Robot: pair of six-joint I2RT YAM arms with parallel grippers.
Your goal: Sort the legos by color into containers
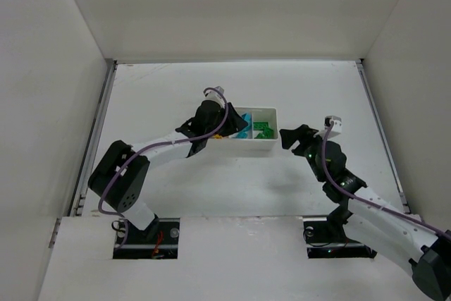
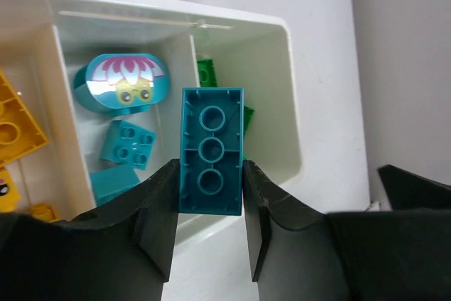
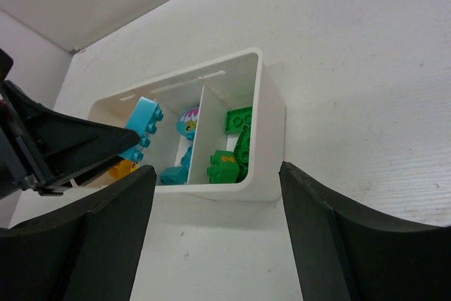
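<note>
- The left claw (image 2: 209, 174) is clenched on a cyan brick (image 2: 211, 149), gripping its long sides near one end, underside tubes facing the wrist camera. Most of the brick sticks out beyond the fingertips, so a bump on that free end could pivot it in the grip.
- The brick hangs above the white tray (image 2: 292, 125). In the wrist view it lies right along the divider (image 2: 189, 61) between the middle and right-hand compartments.
- Just left of the held brick sit the other cyan legos (image 2: 127, 146) and a rounded cyan piece with a flower print (image 2: 127, 82). Green bricks (image 2: 206, 72) show just ahead and to its right, and yellow bricks (image 2: 10, 128) lie far left.
- Main risk: letting go here could land the brick on the divider, where it may tip into the green side. A shift to the claw's left looks safer first.
- Lowering straight down could catch a finger on the tray's near wall and drag the light tray.
- The right claw (image 1: 292, 137) is released and empty, with the tray's end wall just ahead of its fingers. A forward drift could shove the tray under the left claw.
</note>
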